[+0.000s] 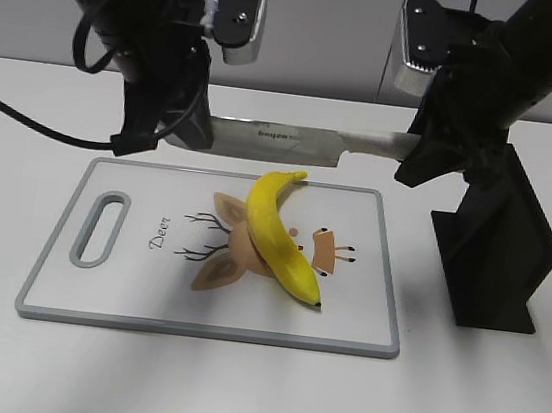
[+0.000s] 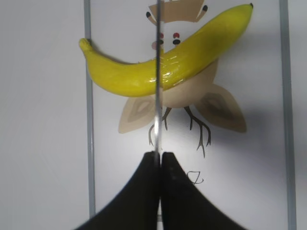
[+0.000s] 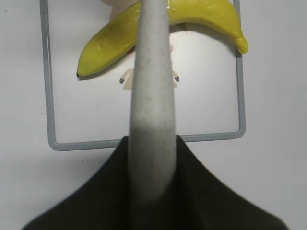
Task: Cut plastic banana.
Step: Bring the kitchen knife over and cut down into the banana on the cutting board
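Observation:
A glossy yellow plastic banana [image 1: 278,232] lies slantwise on the white cutting board [image 1: 146,281], over a deer drawing. It also shows in the left wrist view [image 2: 144,79] and the right wrist view [image 3: 108,43]. A knife [image 1: 284,143] hangs level above the board's far edge. My left gripper [image 1: 190,130] is shut on the blade's tip end [image 2: 156,96]. My right gripper [image 1: 418,154] is shut on the pale grey handle [image 3: 151,96]. In the wrist views the blade lines up over the banana's middle, and it is held above the banana.
A black knife stand [image 1: 497,249] stands right of the board, under the right arm. The board has a grey rim and a handle slot [image 1: 100,228] at its left end. A black cable [image 1: 25,120] runs from my left gripper off to the far left, above the white table.

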`<state>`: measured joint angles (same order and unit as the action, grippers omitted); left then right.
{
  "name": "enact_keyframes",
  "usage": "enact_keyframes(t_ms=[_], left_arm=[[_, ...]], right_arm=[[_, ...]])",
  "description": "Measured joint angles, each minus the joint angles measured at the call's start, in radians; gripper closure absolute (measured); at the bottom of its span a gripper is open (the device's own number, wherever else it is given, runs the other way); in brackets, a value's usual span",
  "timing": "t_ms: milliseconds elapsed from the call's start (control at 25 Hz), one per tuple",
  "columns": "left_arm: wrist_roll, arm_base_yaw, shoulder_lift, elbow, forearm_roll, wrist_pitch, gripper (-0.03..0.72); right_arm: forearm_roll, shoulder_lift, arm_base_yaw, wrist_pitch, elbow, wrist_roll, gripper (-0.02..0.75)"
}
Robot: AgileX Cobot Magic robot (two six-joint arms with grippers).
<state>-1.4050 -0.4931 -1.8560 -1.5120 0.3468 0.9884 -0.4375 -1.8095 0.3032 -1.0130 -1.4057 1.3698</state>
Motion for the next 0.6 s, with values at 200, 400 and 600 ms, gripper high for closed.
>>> enact_keyframes(t_ms=[200, 400, 600], left_arm=[[0.009, 0.0, -0.057, 0.0, -0.001, -0.032, 0.698], [0.01, 0.002, -0.118, 0.0, 0.019, -0.061, 0.698], [0.01, 0.003, -0.186, -0.001, 0.037, -0.07, 0.698]], right_arm=[[0.02, -0.058, 0.0, 0.041, 0.0, 0.006, 0.56], [0.06, -0.129, 0.0, 0.079, 0.0, 0.005, 0.56], [0.077, -0.201, 0.0, 0.103, 0.0, 0.006, 0.56]])
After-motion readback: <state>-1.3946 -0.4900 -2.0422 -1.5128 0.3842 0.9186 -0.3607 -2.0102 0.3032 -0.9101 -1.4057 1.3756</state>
